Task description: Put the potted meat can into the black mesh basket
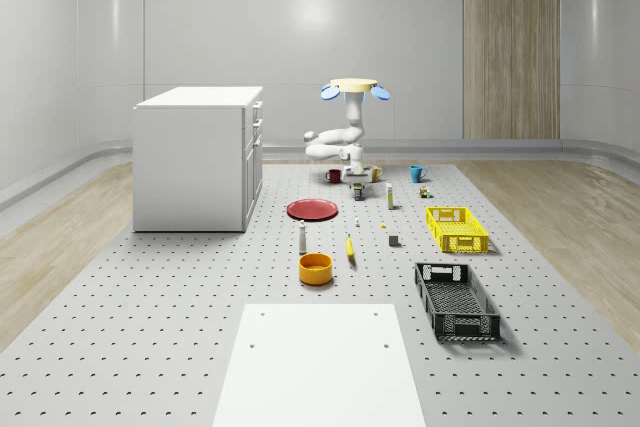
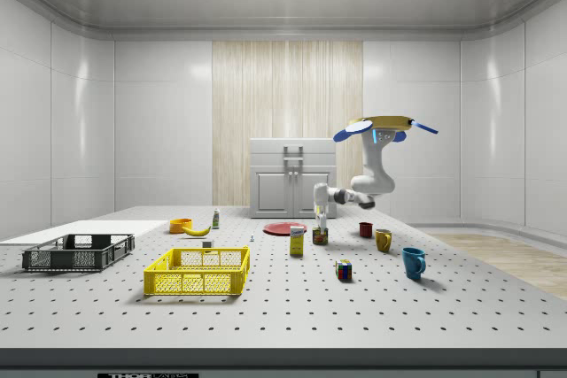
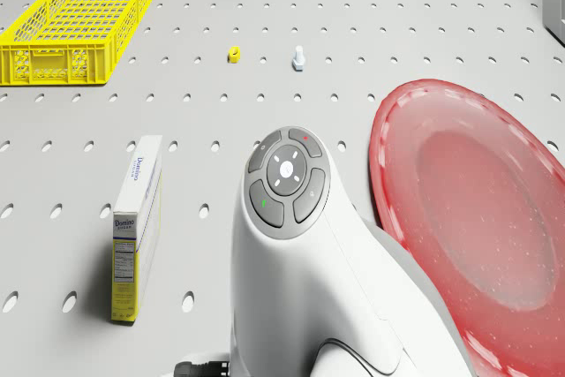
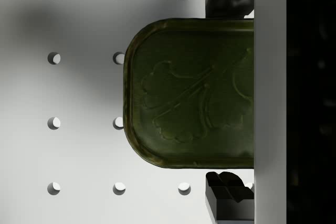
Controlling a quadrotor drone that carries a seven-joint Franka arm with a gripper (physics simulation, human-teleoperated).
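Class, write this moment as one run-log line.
drone: hovering over far table end | gripper: directly above can, fingers either side | basket: near end, no can inside

Drone (image 1: pixel 354 86) hovering above far end of desk (image 1: pixel 200 307), cabinet (image 1: pixel 197 157) at whole-scene view's left, plate (image 1: pixel 312 209) just right of cabinet, crate (image 1: pixel 456 228) further right, basket (image 1: pixel 456 299) before crate, potted meat can (image 4: pixel 189 93) between the fingers (image 4: pixel 228 195), on desk.

Grey perforated table (image 1: pixel 180 307) and the things laid on it

A white cabinet (image 1: pixel 198 157), red plate (image 1: pixel 312 209), orange bowl (image 1: pixel 315 267), yellow banana (image 1: pixel 350 247), yellow mesh crate (image 1: pixel 456 228), black mesh basket (image 1: pixel 456 299) and blue mug (image 1: pixel 416 173) are set on it, well apart.
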